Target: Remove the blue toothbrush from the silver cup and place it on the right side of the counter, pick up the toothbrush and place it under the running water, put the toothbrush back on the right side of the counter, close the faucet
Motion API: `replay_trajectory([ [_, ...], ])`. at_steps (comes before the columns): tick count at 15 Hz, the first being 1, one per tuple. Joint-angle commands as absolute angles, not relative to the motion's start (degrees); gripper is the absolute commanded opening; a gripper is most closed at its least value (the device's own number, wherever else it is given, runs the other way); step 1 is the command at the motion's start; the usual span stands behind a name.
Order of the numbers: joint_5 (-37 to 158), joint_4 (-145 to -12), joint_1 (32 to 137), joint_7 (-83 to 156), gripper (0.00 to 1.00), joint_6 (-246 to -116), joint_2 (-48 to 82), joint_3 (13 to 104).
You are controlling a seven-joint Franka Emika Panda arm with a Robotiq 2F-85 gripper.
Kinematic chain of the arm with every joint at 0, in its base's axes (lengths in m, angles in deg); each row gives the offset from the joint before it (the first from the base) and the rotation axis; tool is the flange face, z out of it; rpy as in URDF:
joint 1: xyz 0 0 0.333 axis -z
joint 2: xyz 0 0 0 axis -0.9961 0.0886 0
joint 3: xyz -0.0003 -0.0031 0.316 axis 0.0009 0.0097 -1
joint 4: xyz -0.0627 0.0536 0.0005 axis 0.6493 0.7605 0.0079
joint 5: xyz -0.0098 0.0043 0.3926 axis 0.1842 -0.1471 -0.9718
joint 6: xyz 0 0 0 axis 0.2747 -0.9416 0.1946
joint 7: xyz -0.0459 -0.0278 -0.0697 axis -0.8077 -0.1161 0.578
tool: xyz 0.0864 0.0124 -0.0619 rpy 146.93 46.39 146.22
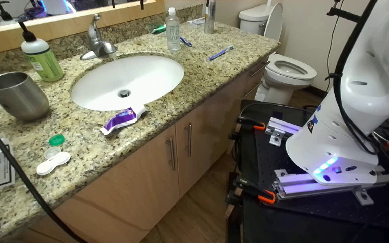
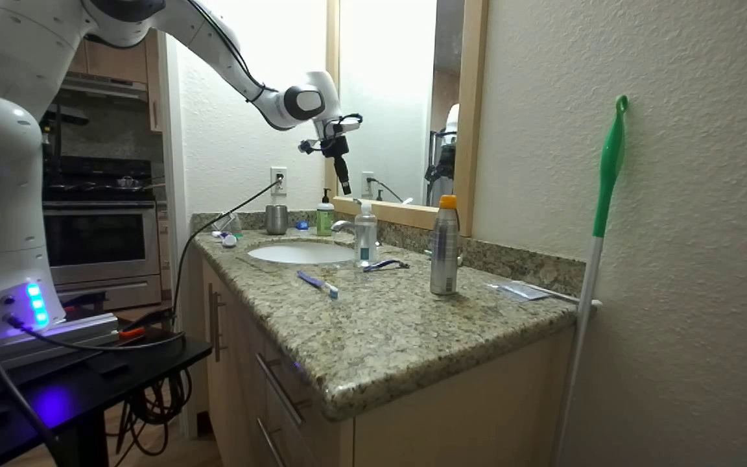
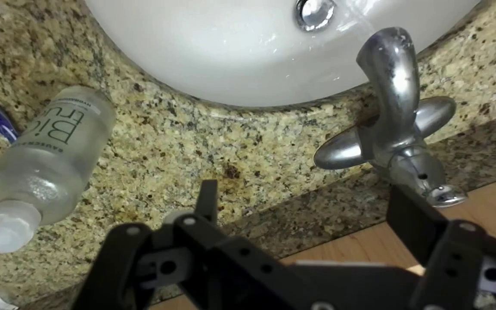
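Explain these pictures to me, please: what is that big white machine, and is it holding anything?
It is a robot arm on a black table beside a bathroom counter. Two pictures are taken from outside; the close-up is from its wrist, looking down past the jaws. These stand open, holding nothing. On the counter, among other things, lie a blue toothbrush and a purple-and-white tube; a silver cup and a clear bottle stand near the sink, and the faucet seems to be running.

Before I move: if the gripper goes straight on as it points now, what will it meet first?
Probably the counter beside the faucet, seen in the wrist view beyond the open gripper. One finger looks close to the faucet's handle, so it may touch the faucet first; the depth is unclear.
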State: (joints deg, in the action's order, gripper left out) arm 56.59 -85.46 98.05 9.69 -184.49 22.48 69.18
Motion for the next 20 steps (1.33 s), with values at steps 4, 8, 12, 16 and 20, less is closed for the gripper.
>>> replay_trajectory([
  [4,51.4,-85.3,97.5,8.2,1.0,-200.7,27.4,70.4],
  [8,48.4,-83.0,96.9,9.5,1.0,-202.3,30.7,68.8],
  [12,48.9,-84.1,95.5,8.9,1.0,-201.8,30.1,70.0],
  [16,48.7,-84.0,95.8,9.3,1.0,-200.8,30.3,70.0],
  [20,48.4,-84.1,95.7,9.6,0.66,-201.4,30.5,69.4],
])
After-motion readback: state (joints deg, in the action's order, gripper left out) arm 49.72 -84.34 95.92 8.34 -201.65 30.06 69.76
